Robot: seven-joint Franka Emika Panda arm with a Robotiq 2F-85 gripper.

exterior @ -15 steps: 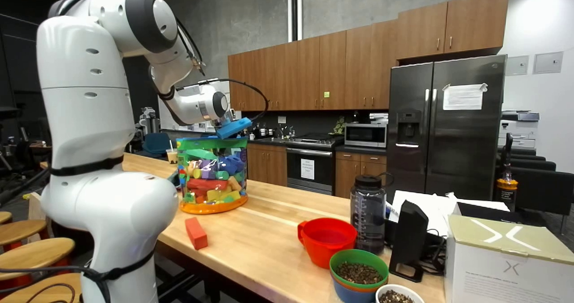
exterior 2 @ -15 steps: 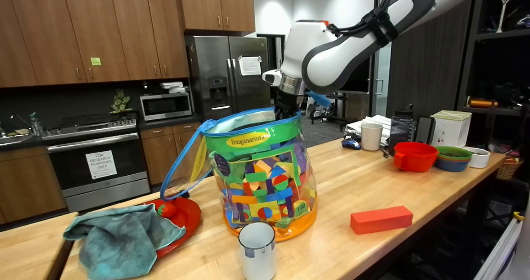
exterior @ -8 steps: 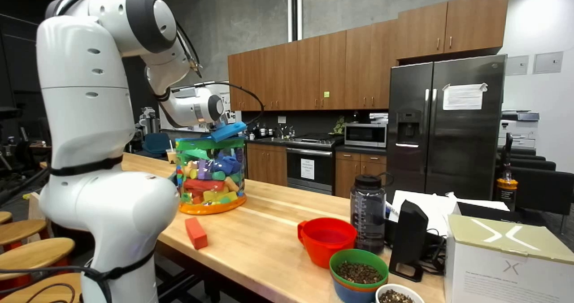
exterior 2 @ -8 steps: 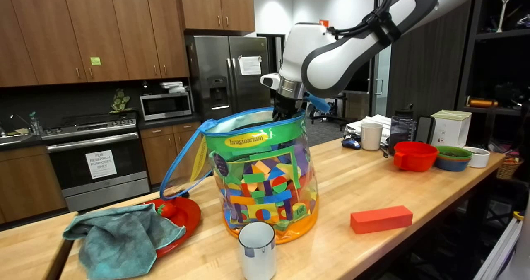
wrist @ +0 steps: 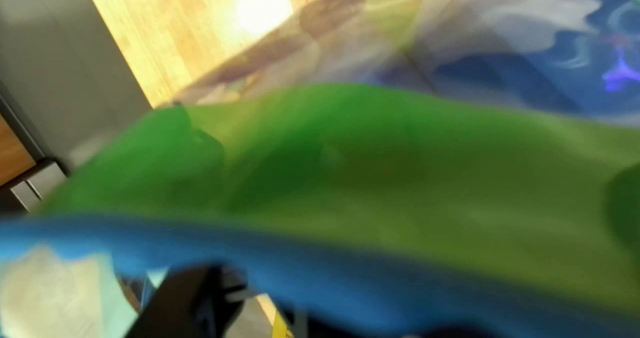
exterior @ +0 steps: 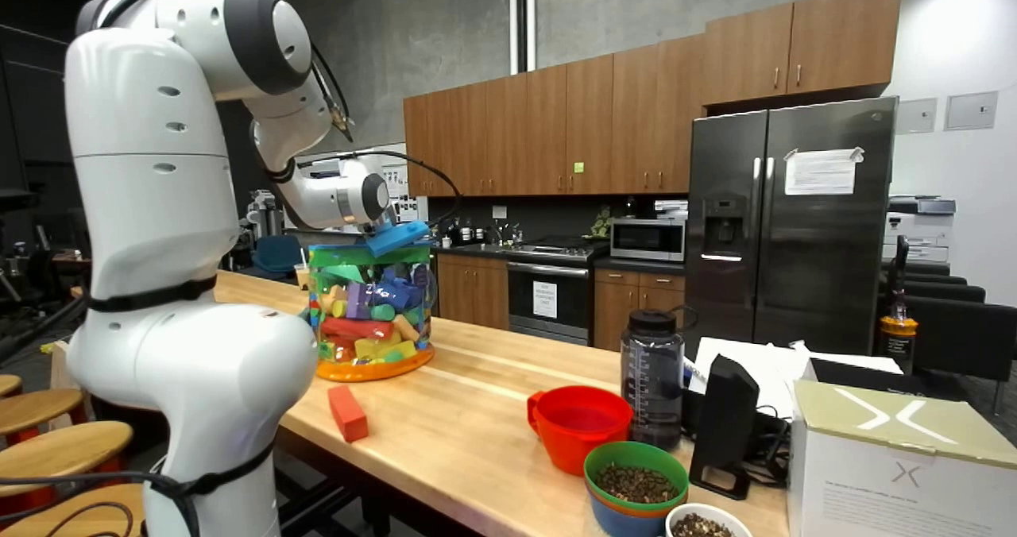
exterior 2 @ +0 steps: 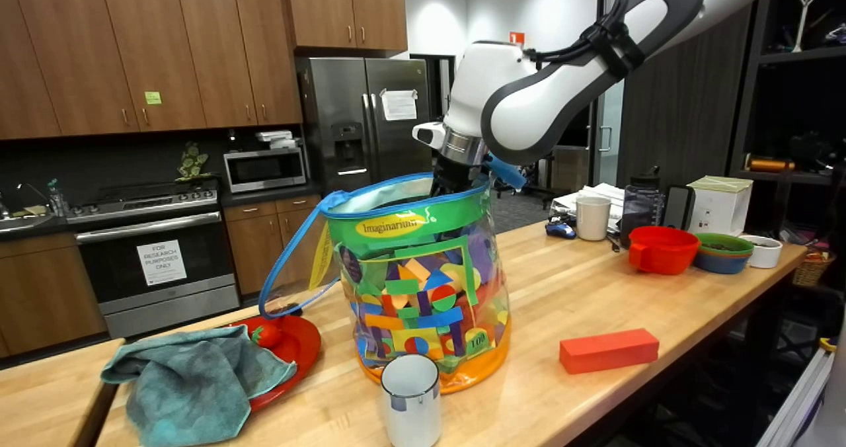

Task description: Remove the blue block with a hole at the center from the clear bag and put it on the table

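The clear bag (exterior: 372, 307) stands upright on the wooden table (exterior: 469, 426), full of coloured blocks; it also shows in an exterior view (exterior 2: 423, 301). Several blue pieces (exterior: 401, 292) show through its wall, but I cannot make out which one has a hole. My gripper (exterior 2: 453, 176) points down through the open top, inside the rim. Its fingers are hidden behind the green band, so I cannot see if they are open or hold anything. In the wrist view the bag's green band and blue rim (wrist: 165, 243) cover most of the picture, with black gripper parts (wrist: 190, 303) at the bottom.
A blue plate (exterior: 397, 237) on my wrist sits outside the bag's rim. A red block (exterior 2: 608, 351) lies on the table. A white mug (exterior 2: 411, 401) stands close by the bag, beside a red plate (exterior 2: 307, 348) with a cloth (exterior 2: 198, 381). A red bowl (exterior: 580, 426) stands farther along.
My wrist and gripper have sunk lower into the bag's opening. The bag has shifted slightly, leftward in an exterior view. The red block has not moved.
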